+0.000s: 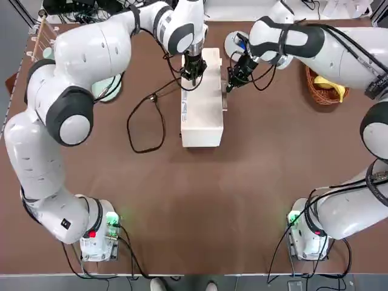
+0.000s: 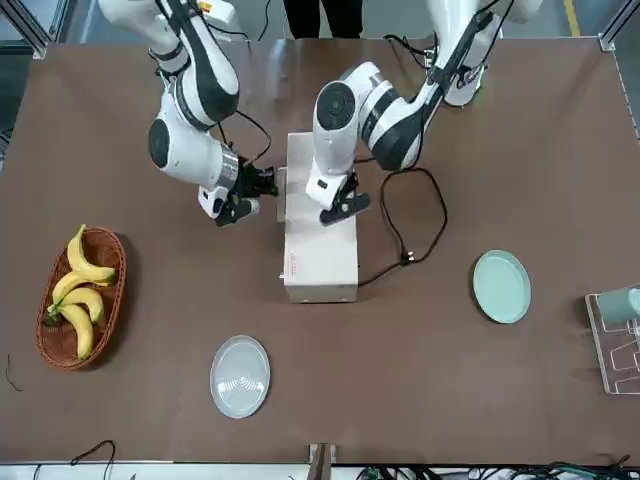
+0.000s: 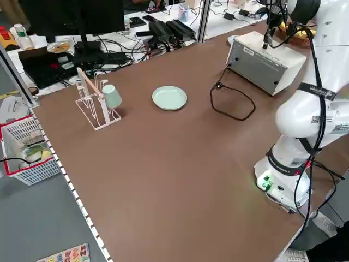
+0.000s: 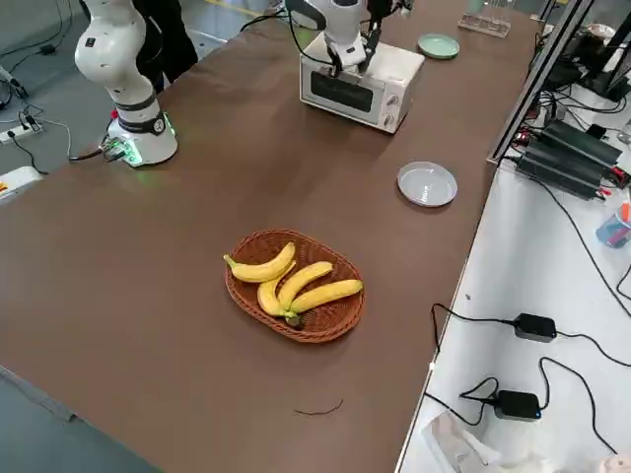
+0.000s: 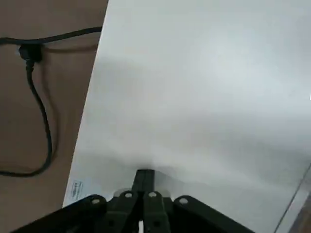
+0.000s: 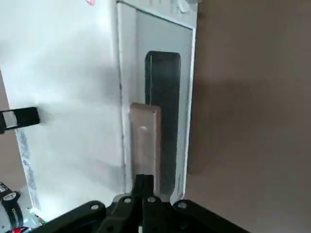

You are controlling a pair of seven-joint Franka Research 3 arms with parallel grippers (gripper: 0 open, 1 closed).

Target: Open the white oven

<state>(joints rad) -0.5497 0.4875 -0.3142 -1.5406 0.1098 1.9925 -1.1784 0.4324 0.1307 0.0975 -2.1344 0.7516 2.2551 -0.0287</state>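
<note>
I see the whole room evenly and brightly lit. On the counter (image 1: 151, 200), soft shadows spread beside the basket (image 2: 82, 298) and the plates (image 2: 502, 286), with blurry edges. In my front view, a pale sheen lies on the counter's far part, near the robot. My left wrist view shows a broad, milky glare across the white oven's top (image 5: 194, 97), and fine detail there looks soft. My right wrist view is soft too, with a dim, diffuse shadow on the counter beside the oven.

Runs across the table (image 2: 430, 400), left to right, from dish rack (image 2: 622, 379) with cup (image 2: 620, 305) in it, past round plate (image 2: 502, 287) and power cord (image 2: 445, 212), to oven (image 2: 320, 265), second plate (image 2: 240, 377), then wicker basket (image 2: 57, 348) holding bananas (image 2: 80, 330).
</note>
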